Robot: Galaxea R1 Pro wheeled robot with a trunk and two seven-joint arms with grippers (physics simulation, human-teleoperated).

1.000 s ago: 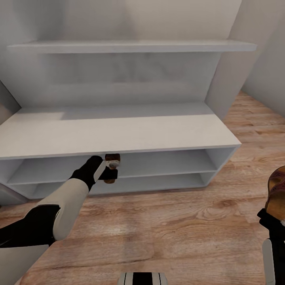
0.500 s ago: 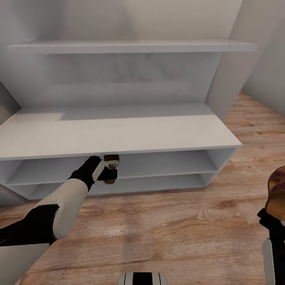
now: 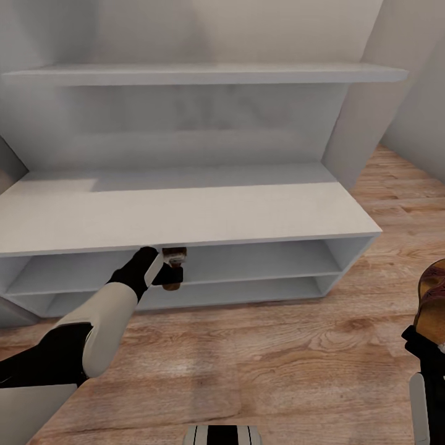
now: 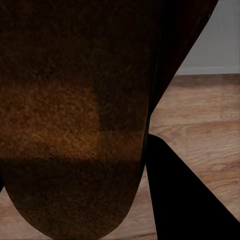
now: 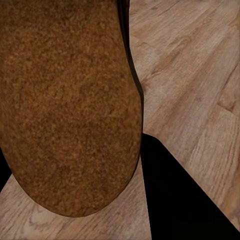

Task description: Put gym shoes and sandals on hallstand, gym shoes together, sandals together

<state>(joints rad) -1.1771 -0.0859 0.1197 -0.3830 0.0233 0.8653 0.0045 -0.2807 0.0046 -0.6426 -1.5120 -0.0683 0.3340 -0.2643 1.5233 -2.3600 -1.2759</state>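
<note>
The wide white hallstand (image 3: 185, 213) spans the head view, with two open lower tiers and a floating shelf above. My left gripper (image 3: 168, 267) is shut on a brown sandal (image 3: 175, 254), held at the front of the upper tier just under the thick top. That sandal's tan footbed (image 4: 70, 125) is close in the left wrist view. At the head view's right edge my right gripper (image 3: 420, 337) is shut on the second sandal (image 3: 432, 300), above the corridor floor (image 3: 278, 352); its footbed (image 5: 65, 100) is close in the right wrist view. The gym shoes are out of view.
A grey wall panel (image 3: 364, 111) stands at the rack's right end, with open wood floor beyond it. A dark wall part (image 3: 9, 164) borders the rack at the left. A piece of my base (image 3: 222, 434) shows at the bottom.
The camera has shifted slightly, so the rack looks a bit larger and lower. The left gripper with its sandal sits a little higher against the top's front edge. The right arm has not moved.
</note>
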